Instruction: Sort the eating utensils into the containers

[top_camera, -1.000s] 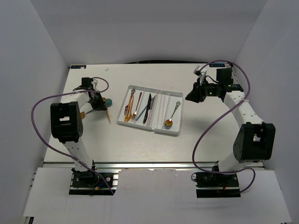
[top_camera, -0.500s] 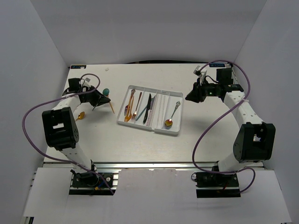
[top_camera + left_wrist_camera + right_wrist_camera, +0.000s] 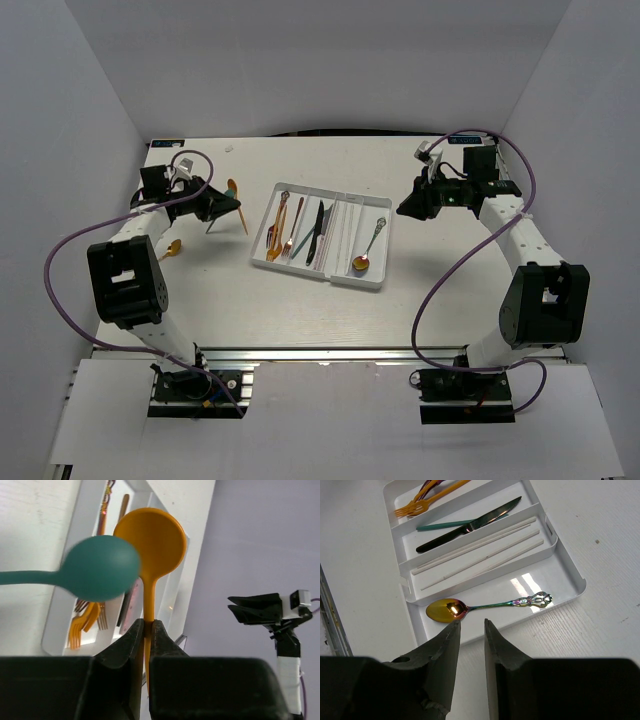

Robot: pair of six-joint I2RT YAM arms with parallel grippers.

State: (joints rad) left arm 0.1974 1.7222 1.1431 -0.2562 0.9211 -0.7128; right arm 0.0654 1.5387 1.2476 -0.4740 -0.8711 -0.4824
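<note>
Orange spoon (image 3: 150, 540) now aloft in tool (image 3: 147, 626)

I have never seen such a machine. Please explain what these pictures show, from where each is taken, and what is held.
You see two robot arms, left arm and right arm, bolted at the near edge of a white table. One picture looks down from above and behind them; the other two come from a camera on each wrist, so the dark shapes below are that arm's own fingers. On the table lies a white tray with four long compartments, holding orange forks, a black knife, a teal knife, chopsticks and an iridescent spoon. The left gripper is shut on the handle of an orange spoon. A blurred teal spoon shows before it; whether it is held too, I cannot tell. The right gripper is open and empty, near the tray.
</note>
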